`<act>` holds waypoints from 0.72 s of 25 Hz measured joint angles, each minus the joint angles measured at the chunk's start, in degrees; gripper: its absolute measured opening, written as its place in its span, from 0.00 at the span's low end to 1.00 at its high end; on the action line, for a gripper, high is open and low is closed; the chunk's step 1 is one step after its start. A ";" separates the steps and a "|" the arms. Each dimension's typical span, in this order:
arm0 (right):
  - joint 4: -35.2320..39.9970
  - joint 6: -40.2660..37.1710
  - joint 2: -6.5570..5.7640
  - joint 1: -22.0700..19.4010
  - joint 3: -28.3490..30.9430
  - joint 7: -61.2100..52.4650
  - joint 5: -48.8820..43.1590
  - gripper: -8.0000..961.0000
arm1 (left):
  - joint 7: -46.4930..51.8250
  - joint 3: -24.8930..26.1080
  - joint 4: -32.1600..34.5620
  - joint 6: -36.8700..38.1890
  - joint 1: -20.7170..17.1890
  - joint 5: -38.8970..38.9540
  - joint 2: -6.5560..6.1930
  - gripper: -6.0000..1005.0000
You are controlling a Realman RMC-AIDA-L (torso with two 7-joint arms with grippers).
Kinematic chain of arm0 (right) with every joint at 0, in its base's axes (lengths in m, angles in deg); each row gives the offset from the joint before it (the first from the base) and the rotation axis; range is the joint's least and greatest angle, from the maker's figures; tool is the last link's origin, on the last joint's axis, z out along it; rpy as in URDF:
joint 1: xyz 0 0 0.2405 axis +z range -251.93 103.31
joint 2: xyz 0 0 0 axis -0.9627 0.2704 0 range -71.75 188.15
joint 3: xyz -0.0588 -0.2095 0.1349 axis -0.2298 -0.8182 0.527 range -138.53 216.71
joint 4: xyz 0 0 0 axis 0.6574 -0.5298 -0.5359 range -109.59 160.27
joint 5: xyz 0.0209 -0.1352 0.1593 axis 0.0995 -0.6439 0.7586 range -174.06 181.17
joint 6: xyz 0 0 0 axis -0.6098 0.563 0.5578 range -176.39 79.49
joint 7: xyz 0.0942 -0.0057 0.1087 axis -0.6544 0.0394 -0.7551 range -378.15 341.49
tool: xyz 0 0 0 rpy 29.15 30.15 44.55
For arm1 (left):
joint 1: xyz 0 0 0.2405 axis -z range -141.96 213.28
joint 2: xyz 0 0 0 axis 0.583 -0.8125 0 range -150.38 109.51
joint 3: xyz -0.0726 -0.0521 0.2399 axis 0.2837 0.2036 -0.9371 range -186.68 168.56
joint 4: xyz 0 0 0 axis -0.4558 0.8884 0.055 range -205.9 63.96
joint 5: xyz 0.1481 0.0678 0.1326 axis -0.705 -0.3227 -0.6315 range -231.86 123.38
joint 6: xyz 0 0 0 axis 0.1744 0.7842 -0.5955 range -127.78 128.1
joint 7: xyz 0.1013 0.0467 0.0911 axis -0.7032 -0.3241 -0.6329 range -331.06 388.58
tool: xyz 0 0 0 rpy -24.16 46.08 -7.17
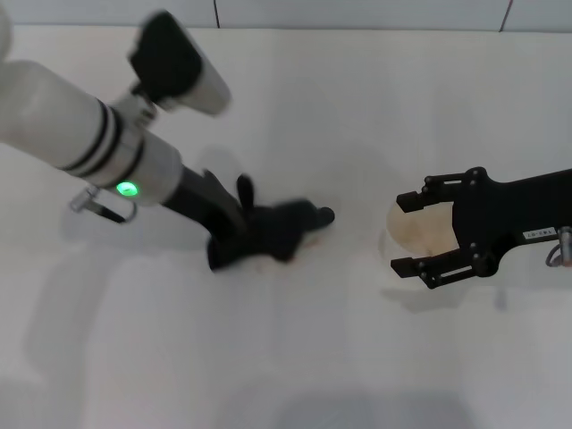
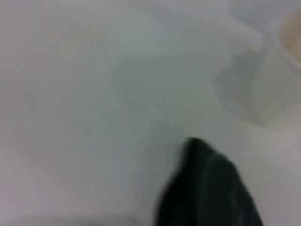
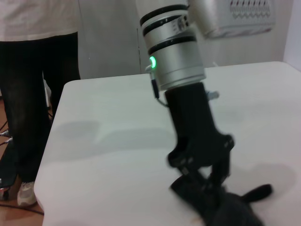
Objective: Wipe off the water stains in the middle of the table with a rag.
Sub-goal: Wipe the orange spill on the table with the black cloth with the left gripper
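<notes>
My left gripper (image 1: 239, 231) is shut on the black rag (image 1: 281, 228) and presses it onto the white table (image 1: 295, 357) near the middle. The rag's thin tail (image 1: 323, 215) points toward the right arm. The water stains are mostly hidden under the rag; only a faint orange tinge (image 1: 309, 239) shows at its edge. The right wrist view shows the left gripper (image 3: 207, 181) on the rag (image 3: 225, 205). The rag also shows in the left wrist view (image 2: 207, 188). My right gripper (image 1: 413, 234) is open, with one finger on each side of a white paper cup (image 1: 418, 228).
The paper cup holds tan liquid and stands right of the rag; it shows blurred in the left wrist view (image 2: 291, 33). In the right wrist view a person (image 3: 37, 84) stands beyond the table's left edge.
</notes>
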 joint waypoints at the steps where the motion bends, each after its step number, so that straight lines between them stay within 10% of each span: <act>1: 0.00 0.02 0.00 0.10 -0.04 0.00 0.00 0.86 | 0.14 2.21 -0.11 -0.52 0.01 -1.26 -0.04 0.10; 9: -0.65 1.05 0.06 1.08 -0.67 0.00 0.00 0.86 | 0.15 11.95 -3.42 -5.39 2.40 -7.03 -0.17 0.11; 18: -0.87 2.59 0.09 1.24 -1.56 0.09 -0.13 0.86 | -1.71 3.87 -6.70 -5.34 5.51 -2.13 0.22 0.12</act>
